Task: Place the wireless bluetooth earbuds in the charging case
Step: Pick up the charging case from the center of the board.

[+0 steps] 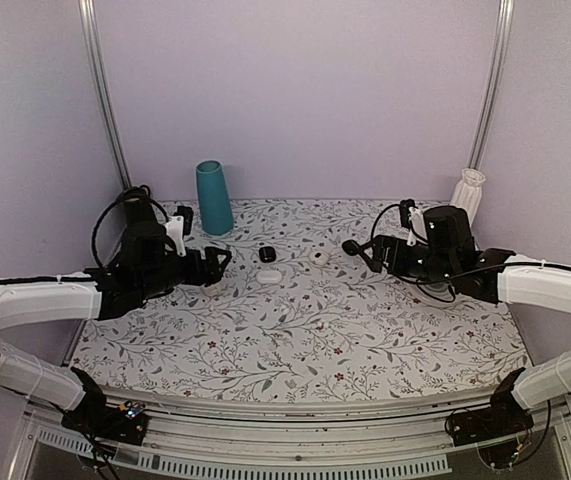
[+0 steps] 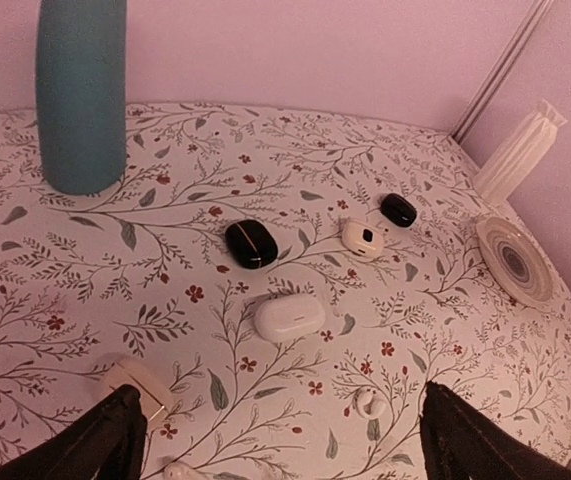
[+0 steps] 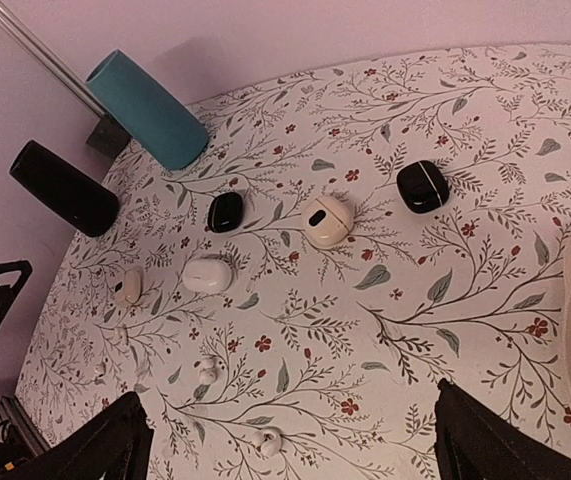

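Note:
The charging case (image 2: 289, 317) lies shut on the flowered table, a glossy white pebble; it also shows in the top view (image 1: 270, 275) and the right wrist view (image 3: 208, 274). One tiny white earbud (image 2: 369, 403) lies on the table just right of centre between my left fingers. The right wrist view shows four earbuds, among them one (image 3: 207, 368) nearer the case and one (image 3: 266, 438) nearer my right gripper. My left gripper (image 2: 280, 445) is open and empty, left of the case in the top view (image 1: 222, 260). My right gripper (image 3: 300, 445) is open and empty, to the case's right (image 1: 363, 254).
Beyond the case lie two black lumps (image 2: 251, 244) (image 2: 398, 209) and a white round dark-centred piece (image 2: 362, 238). A cream piece (image 2: 135, 385) lies by my left finger. A teal vase (image 1: 213, 198) stands at the back left. A white ribbed vase (image 1: 468, 192) and a plate (image 2: 513, 260) are at the right.

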Robot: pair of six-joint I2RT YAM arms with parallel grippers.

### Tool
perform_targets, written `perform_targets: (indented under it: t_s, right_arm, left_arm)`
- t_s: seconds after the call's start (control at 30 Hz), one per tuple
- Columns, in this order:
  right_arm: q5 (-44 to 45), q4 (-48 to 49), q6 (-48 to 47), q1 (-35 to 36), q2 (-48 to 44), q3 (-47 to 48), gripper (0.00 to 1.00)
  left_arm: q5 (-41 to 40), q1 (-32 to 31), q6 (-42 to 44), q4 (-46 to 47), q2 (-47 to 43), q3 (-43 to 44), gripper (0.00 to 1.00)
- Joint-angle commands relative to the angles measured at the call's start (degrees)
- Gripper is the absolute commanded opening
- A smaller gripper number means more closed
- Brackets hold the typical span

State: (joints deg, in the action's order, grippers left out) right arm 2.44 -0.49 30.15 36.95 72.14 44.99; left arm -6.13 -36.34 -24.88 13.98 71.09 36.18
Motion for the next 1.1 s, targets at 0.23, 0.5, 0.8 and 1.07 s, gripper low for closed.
perform_targets:
  t_s: [0.23,0.5,0.8,1.07]
  right_arm:
    - [-4.3,2.1,-1.5,-0.2,4.5,2.9,0.99]
    - [-5.1,2.6,-2.5,-0.3,3.6,2.5,0.99]
    - [-5.8,4.0,-2.1,-0.2,2.4,1.1,0.99]
    - [-5.7,4.8,-1.4,-0.2,0.9,-0.2,0.99]
  left_arm:
    - [-3.0,1.4,-5.8,-7.4,11.4,6.2,0.94]
    - [-7.1,5.2,-8.2,-9.9,21.8,10.0,0.9]
    - [-4.8,8.7,-8.4,-8.9,31.0,14.7,0.86]
    - [-9.4,7.8,-9.9,-9.7,32.8,14.9,0.8]
